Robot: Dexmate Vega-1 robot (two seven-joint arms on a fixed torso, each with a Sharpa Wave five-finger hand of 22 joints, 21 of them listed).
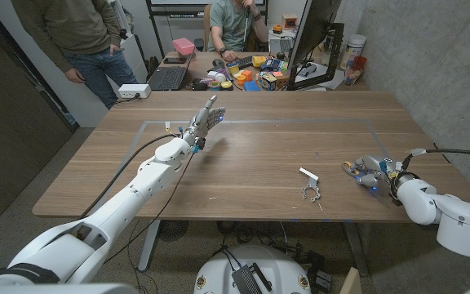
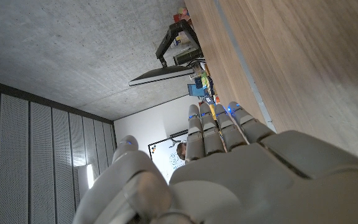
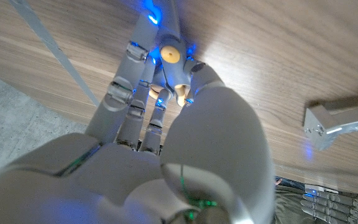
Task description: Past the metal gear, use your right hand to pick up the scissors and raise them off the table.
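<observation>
- Near the right edge of the wooden table point(image 1: 243, 155), the right hand point(image 1: 374, 174) is seen low over the wood.
- The fingers point(image 3: 143, 81) of this hand are pressed together and curled around the scissors point(image 1: 349, 167).
- Grey and orange parts of the scissors point(image 3: 169, 55) are seen, tucked between the fingers.
- It cannot be told whether the scissors are touching the table or are just above it.
- The metal gear point(image 1: 312, 193) is found on the table, to the left of the right hand and apart from it.
- A small white bar point(image 1: 308, 173) is laid just beside the gear, a bit farther from the robot.
- The left hand point(image 1: 206, 122) is held up over the far middle of the table, well apart from the scissors.
- Its fingers point(image 2: 219, 127) are kept straight and close side by side, and nothing is held in it.
- Behind the table, two people are seen by a desk covered with bright things.
</observation>
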